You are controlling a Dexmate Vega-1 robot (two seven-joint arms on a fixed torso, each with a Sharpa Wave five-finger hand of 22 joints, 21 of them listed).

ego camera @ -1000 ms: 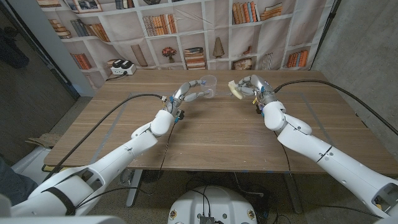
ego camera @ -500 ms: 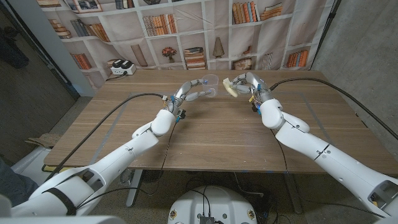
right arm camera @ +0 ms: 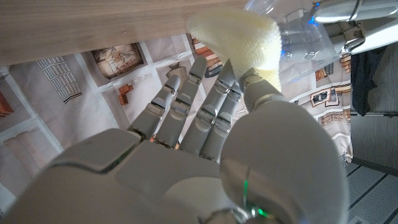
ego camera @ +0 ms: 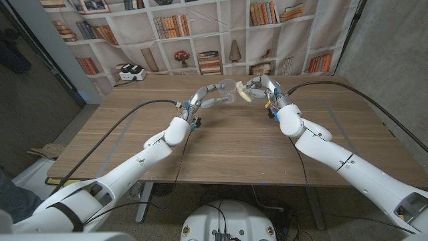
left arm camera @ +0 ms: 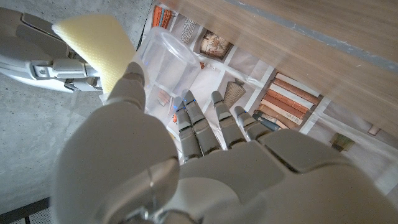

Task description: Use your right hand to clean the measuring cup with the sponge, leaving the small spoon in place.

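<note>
Head view: we see our right hand (ego camera: pixel 259 87) pinching one sponge (ego camera: pixel 245 94) beside one measuring cup (ego camera: pixel 226 87), gripped by left hand (ego camera: pixel 206 98) fingers (ego camera: pixel 215 102) over the bench's (ego camera: pixel 227 144) far edge.

Clearance: both hands meet at upper centre of the head view; bare wood elsewhere.

The left hand (ego camera: pixel 204 100) holds the measuring cup (ego camera: pixel 226 87) raised at upper centre; the right hand (ego camera: pixel 262 89) holds the sponge (ego camera: pixel 246 94) right against it, so no passage remains between them; the table (ego camera: pixel 227 144) lies open across the middle and lower frame, crossed only by both arms and their black cables (ego camera: pixel 127 114); a white charger block (ego camera: pixel 132 72) stands at the upper left corner.
</note>
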